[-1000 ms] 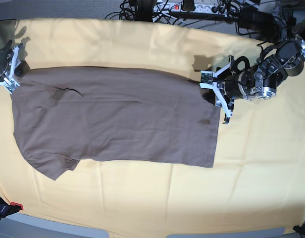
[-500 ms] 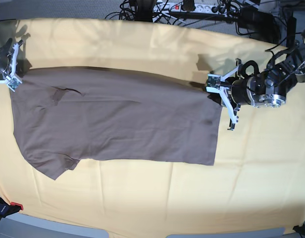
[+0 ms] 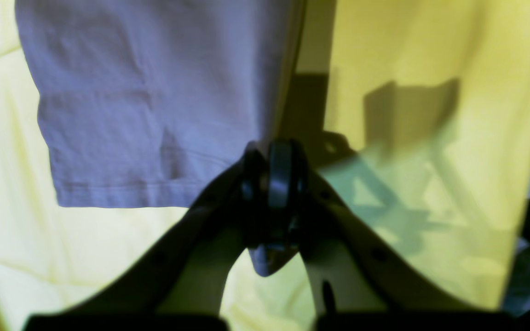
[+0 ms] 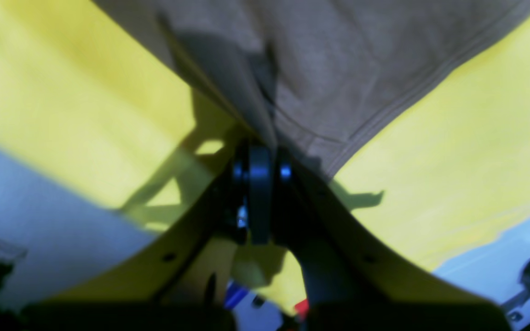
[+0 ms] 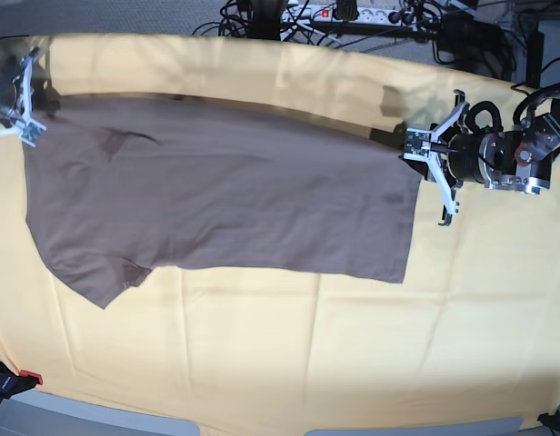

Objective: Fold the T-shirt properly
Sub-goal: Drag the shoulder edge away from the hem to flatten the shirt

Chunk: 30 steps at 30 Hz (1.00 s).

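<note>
The taupe T-shirt [image 5: 216, 200] lies spread across the yellow cloth, its far edge pulled taut between both grippers. My left gripper [image 5: 411, 143], on the base view's right, is shut on the shirt's far hem corner. In the left wrist view the gripper [image 3: 272, 174] pinches the cloth [image 3: 154, 92], and a bit of fabric pokes out below the pads. My right gripper [image 5: 30, 91], at the far left, is shut on the shirt's shoulder end. In the right wrist view this gripper [image 4: 258, 170] holds a fold of the shirt [image 4: 338, 69] near a stitched hem.
The large pale yellow cloth [image 5: 353, 363] covers the table. Cables and a power strip [image 5: 353, 14] lie beyond the far edge. A red-tipped clamp [image 5: 25, 377] sits at the front left corner. The shirt's sleeve [image 5: 103, 286] points toward the front left.
My left gripper has moved outward and my right gripper toward the far edge with the shirt. The shirt's far edge has been drawn straight and the cloth stretched wider to the right.
</note>
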Tool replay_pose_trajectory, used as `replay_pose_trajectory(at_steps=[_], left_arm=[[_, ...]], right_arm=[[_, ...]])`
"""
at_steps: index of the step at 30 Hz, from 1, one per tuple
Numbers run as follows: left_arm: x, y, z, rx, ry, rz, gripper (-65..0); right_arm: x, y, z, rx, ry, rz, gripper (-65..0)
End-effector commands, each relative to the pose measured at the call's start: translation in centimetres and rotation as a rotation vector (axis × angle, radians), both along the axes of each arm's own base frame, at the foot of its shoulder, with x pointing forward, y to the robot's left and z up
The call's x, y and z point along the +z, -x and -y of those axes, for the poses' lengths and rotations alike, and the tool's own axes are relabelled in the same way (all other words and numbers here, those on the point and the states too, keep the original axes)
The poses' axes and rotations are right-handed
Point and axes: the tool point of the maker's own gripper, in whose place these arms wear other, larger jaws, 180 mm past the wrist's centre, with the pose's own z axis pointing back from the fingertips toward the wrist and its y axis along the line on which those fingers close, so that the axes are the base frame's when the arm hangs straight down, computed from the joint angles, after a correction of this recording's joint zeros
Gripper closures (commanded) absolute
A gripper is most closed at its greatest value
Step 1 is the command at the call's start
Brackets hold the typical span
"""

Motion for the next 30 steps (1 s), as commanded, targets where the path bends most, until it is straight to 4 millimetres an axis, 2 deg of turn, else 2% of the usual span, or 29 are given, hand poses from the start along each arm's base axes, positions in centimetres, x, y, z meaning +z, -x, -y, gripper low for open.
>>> replay_pose_trajectory(at_steps=[1,4,9,19,24,30], left_arm=[[1.2,-0.5,-0.3,0.006,0.006,0.019,0.0],[1.7,0.5,0.3,0.011,0.042,-0.02,0.0],[1.6,2.2,0.1,0.033,0.019,-0.088,0.0],[-0.2,5.2,-0.3,0.053,0.01,-0.203,0.0],[-0.2,5.3,-0.3,0.054,0.01,-0.206,0.0],[-0.2,5.6,-0.3,0.073,0.012,-0.238,0.0]], right_arm=[[0.9,-0.2,1.2,0.02,0.06,-0.007,0.0],[0.4,1.4,1.4,0.024,0.069,-0.056,0.0],[-0.2,3.3,1.4,0.026,0.068,-0.106,0.0],[-0.2,3.3,1.4,0.026,0.068,-0.106,0.0],[-0.2,3.7,1.8,0.018,0.088,-0.129,0.0],[-0.2,4.4,1.3,-0.01,0.059,-0.166,0.0]])
